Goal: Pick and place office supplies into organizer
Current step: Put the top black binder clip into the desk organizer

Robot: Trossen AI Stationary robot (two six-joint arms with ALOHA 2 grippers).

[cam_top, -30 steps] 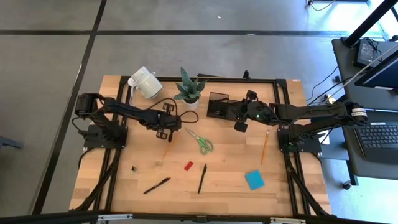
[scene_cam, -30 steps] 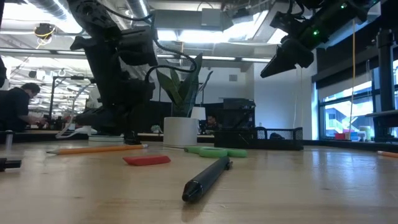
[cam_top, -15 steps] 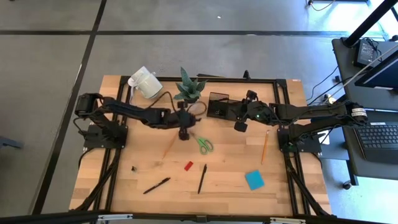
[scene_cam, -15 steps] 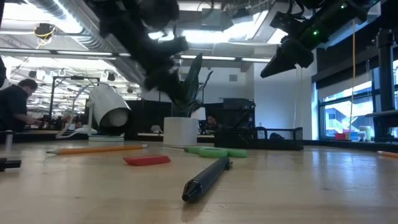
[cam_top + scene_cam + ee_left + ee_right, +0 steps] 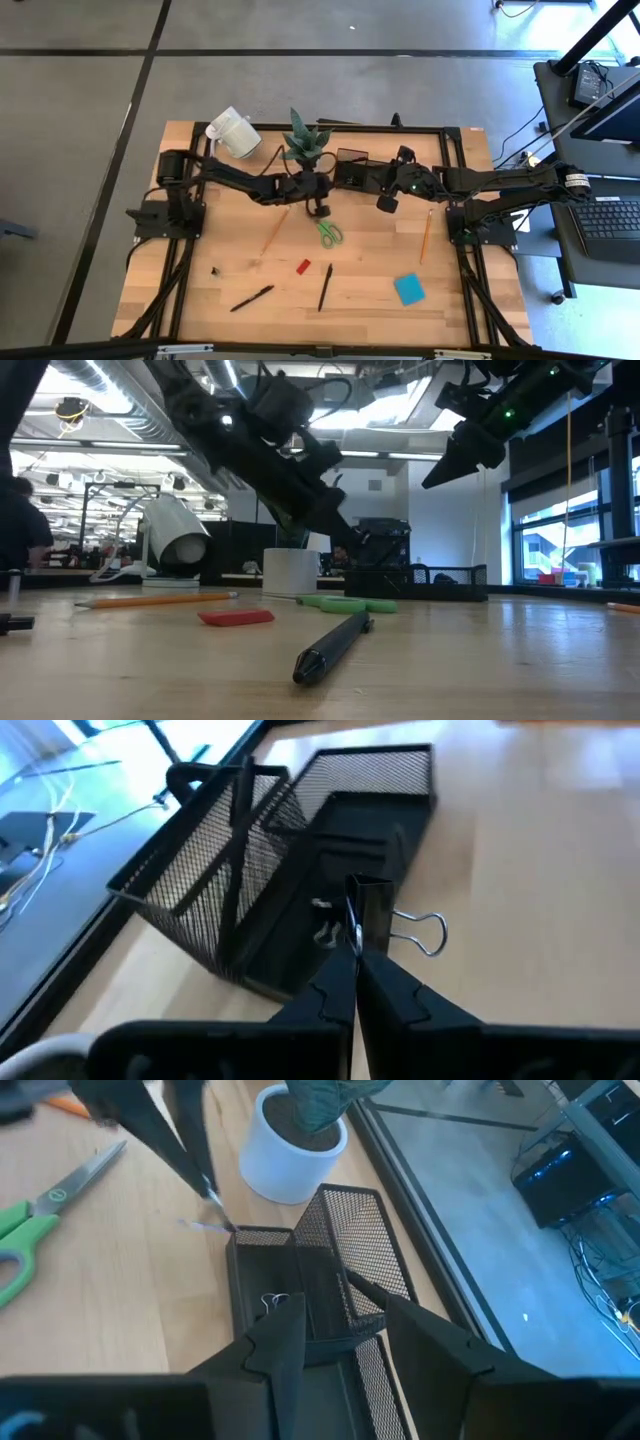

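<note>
The black mesh organizer (image 5: 352,170) stands at the table's far middle, next to the potted plant. My left gripper (image 5: 318,208) hangs just off its near-left side, shut on a small black binder clip (image 5: 368,912). My right gripper (image 5: 385,203) hovers open above the organizer's near-right side (image 5: 300,1280). Bits of silver wire (image 5: 322,920) lie inside one compartment. Green-handled scissors (image 5: 328,232), an orange pencil (image 5: 272,232), a yellow pencil (image 5: 426,235), two black pens (image 5: 252,297) (image 5: 325,286), a red block (image 5: 303,266), a blue pad (image 5: 408,289) and a tiny clip (image 5: 215,270) lie flat on the wood. My left gripper pinches the binder clip by one of its silver wire handles between the two fingertips. The fingers slant down from the table's left. The clip's other silver wire handle (image 5: 422,932) sticks out sideways. The clip is lifted clear of the table, in front of the organizer.
A white desk lamp stands at the far left. The white pot with the spiky plant (image 5: 305,145) stands close behind my left gripper. Both arms crowd the organizer. Bare wood lies at the near left and between the pens and the pad.
My left arm has swung from the table's left-middle toward the right and somewhat far, to the organizer, rising on the way. It has stayed shut on the clip. My right arm has kept still above the organizer.
</note>
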